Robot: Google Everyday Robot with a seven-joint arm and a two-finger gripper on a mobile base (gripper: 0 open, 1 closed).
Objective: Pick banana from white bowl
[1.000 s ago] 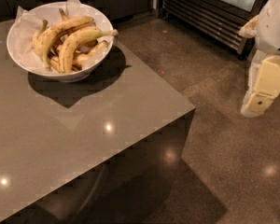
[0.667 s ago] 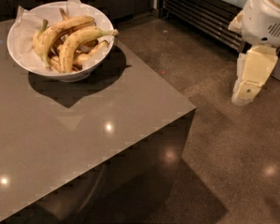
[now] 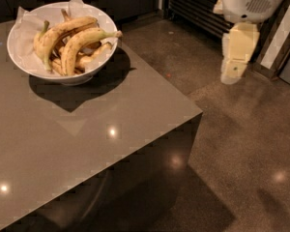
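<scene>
The white bowl (image 3: 15,56) stands at the far left corner of the grey table, with white paper lining poking above its rim. Several bananas lie in it. The banana (image 3: 83,38) is long, curved and yellow, lying on top with its pale stem over the bowl's right rim. A similar long banana with a greenish stem (image 3: 58,30) lies just behind it. My gripper (image 3: 230,74) hangs at the end of the cream arm at the upper right, over the floor, well to the right of the table and the bowl, holding nothing that shows.
The grey table (image 3: 87,134) fills the left half of the view, with its right corner near the middle. A dark polished floor (image 3: 241,144) lies to the right. A black grilled cabinet (image 3: 193,8) stands at the back behind the arm.
The arm and gripper have moved left, toward the table. The bowl and bananas have not moved.
</scene>
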